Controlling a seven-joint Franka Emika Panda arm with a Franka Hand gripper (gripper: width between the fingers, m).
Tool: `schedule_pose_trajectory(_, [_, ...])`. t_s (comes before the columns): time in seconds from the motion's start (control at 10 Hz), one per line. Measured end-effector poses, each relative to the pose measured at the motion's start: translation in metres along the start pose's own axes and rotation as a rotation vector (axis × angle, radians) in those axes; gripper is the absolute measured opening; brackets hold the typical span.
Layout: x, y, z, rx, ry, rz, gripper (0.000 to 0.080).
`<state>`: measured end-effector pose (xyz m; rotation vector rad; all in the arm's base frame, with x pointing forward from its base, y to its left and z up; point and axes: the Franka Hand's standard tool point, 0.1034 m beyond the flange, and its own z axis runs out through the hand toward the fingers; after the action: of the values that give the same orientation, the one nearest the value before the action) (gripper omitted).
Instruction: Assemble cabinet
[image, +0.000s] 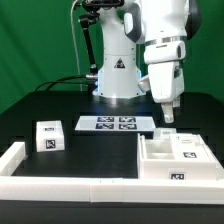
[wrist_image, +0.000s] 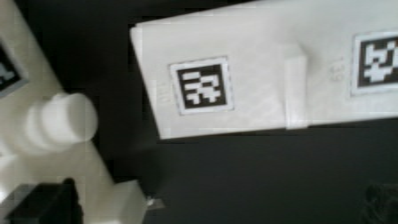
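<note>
The cabinet (image: 175, 160) sits on the counter (image: 100, 150) at the exterior view's right front. Its open side faces up and its long axis runs across that view, with one tagged face toward the camera. A loose tagged block (image: 47, 137) stands well apart from it toward the exterior view's left, and a low rail (image: 60, 187) runs along the front. The marker board (image: 115, 123) lies between them, farther back. The pincer (image: 167, 114) hangs just above the cabinet's rear edge, holding nothing; how wide its jaws stand I cannot tell. Only the wrist view shows a white slab (wrist_image: 267, 95) close up, tilted, with two tags. It also shows a white rounded piece (wrist_image: 54, 122), perhaps part of the cabinet.
</note>
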<state>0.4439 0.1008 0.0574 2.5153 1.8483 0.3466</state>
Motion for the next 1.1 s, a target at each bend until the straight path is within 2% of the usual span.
schedule_pose_trajectory(0.5, [-0.009,-0.016,0.022,0.04,0.004,-0.037,0.0797])
schedule_pose_trajectory(1.1, [-0.017,-0.024,0.037,0.073,-0.002,-0.019,0.0797])
